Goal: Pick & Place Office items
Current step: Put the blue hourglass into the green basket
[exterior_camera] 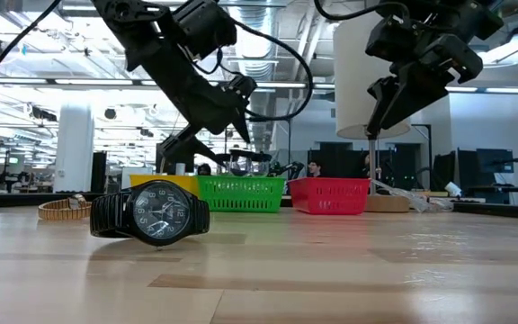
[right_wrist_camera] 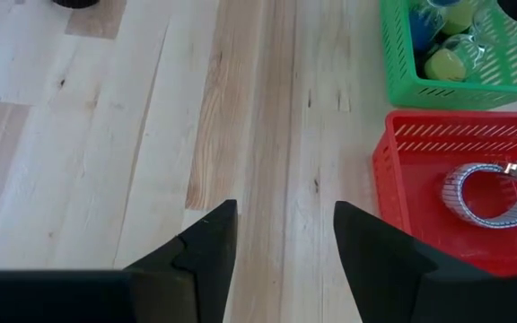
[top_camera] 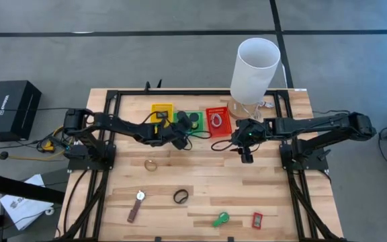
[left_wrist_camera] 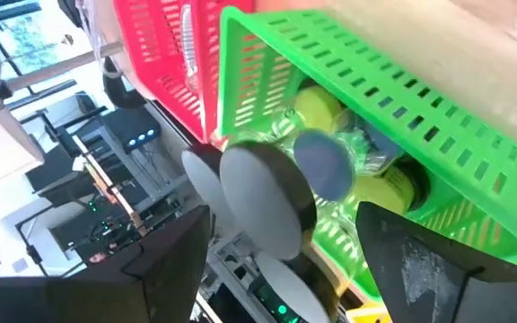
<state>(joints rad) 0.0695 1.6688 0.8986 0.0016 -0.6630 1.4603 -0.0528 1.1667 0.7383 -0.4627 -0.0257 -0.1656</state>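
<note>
Partway: my left claw [top_camera: 182, 138] gapes wide over the green tray [top_camera: 192, 122] holding dark discs [left_wrist_camera: 263, 193], red tray [top_camera: 218, 121] has a band, right claw [top_camera: 246, 156] apart and empty, five items remain on table [top_camera: 200, 185], including wristwatch [exterior_camera: 149, 212].

Two dark jointed arms — black cables looped along — on black frames.
</note>
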